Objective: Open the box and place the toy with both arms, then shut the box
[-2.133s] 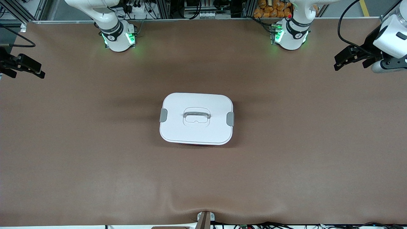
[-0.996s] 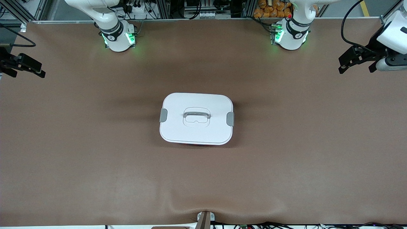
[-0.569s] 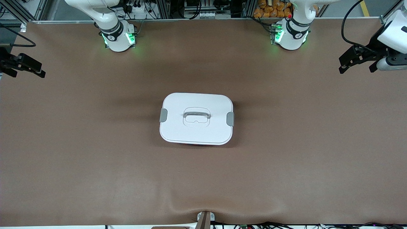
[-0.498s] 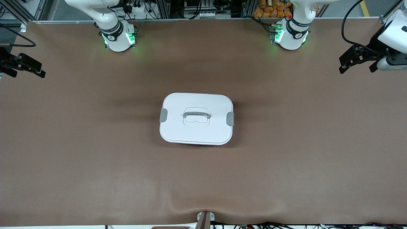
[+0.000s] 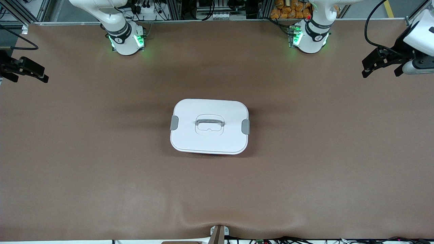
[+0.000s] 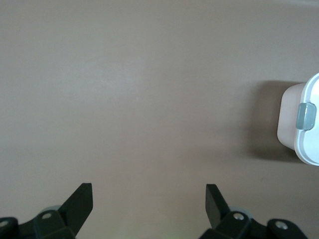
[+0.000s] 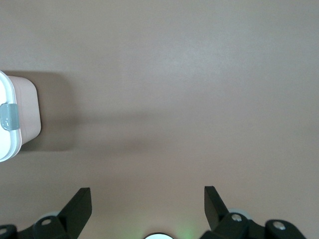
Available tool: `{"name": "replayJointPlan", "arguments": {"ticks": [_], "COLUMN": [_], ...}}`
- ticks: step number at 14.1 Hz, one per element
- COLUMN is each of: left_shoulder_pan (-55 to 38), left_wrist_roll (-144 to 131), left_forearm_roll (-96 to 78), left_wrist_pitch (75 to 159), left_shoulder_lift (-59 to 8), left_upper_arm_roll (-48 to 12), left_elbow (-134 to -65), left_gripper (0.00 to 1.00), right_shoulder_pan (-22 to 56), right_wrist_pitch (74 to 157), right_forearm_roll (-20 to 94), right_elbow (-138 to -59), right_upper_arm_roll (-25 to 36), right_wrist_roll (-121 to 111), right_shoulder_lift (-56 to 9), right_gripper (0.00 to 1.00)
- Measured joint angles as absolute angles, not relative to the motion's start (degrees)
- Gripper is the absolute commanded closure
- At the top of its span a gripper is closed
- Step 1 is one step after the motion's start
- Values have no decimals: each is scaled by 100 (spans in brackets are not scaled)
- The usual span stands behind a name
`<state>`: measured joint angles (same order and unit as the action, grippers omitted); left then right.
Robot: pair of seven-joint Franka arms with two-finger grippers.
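Note:
The box (image 5: 209, 126) stands at the middle of the table with its white lid on and both grey side clips down. The toy is out of view. My left gripper (image 5: 379, 68) hangs open and empty over the table's edge at the left arm's end, well away from the box. My right gripper (image 5: 30, 75) hangs open and empty over the right arm's end of the table. In the left wrist view the open gripper (image 6: 148, 191) has one end of the box (image 6: 305, 119) with a clip at the frame's edge. The right wrist view shows the open gripper (image 7: 147, 194) and the box's other end (image 7: 14, 119).
A brown cloth (image 5: 305, 162) covers the whole table, with a small wrinkle at the edge nearest the front camera. The two arm bases (image 5: 125, 37) with green lights stand along the edge farthest from the front camera.
My left gripper has drawn back slightly toward the left arm's end of the table and then stayed still. The right arm and the box have not moved.

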<state>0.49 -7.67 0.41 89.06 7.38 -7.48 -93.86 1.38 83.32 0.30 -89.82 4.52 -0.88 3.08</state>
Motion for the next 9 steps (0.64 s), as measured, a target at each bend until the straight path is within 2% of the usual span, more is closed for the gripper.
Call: {"name": "replayJointPlan", "arguments": {"ticks": [9], "left_shoulder_pan": [166], "left_wrist_roll": [-775], "left_forearm_roll": [41], "left_wrist_pitch": [8771], "left_shoulder_lift": [691], "left_upper_arm_roll": [-745], "left_elbow": [-9382], "left_gripper": [0], "right_shoulder_pan": [139], "right_wrist_pitch": [8330], "right_forearm_roll": [30], "right_elbow": [-8982], "right_upper_arm_roll": [442], "right_wrist_roll": [-88], "right_shoulder_lift": [307], "right_gripper": [0]}}
